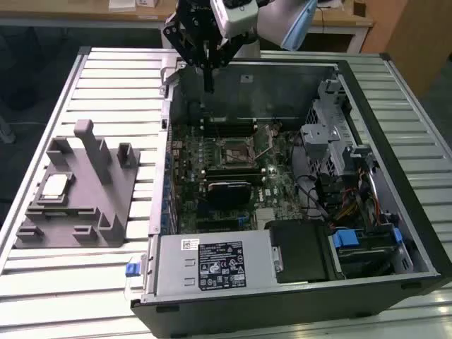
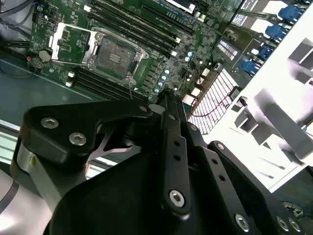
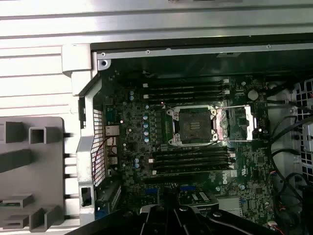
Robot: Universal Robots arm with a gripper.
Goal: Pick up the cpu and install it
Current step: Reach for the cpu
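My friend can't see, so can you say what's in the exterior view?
A robot gripper hangs above the far side of an open computer case on a slatted metal table. The cpu lies on a grey fixture at the exterior view's left, far from the gripper.

The open computer case (image 1: 417,233) lay on the slatted table (image 1: 106,78), with the fixture (image 1: 78,212) beside it on the exterior view's left. The cpu (image 1: 55,187) rested on that fixture. Inside the case, the socket (image 1: 235,152) sat mid-motherboard (image 1: 275,183), between two banks of memory slots (image 3: 188,90).
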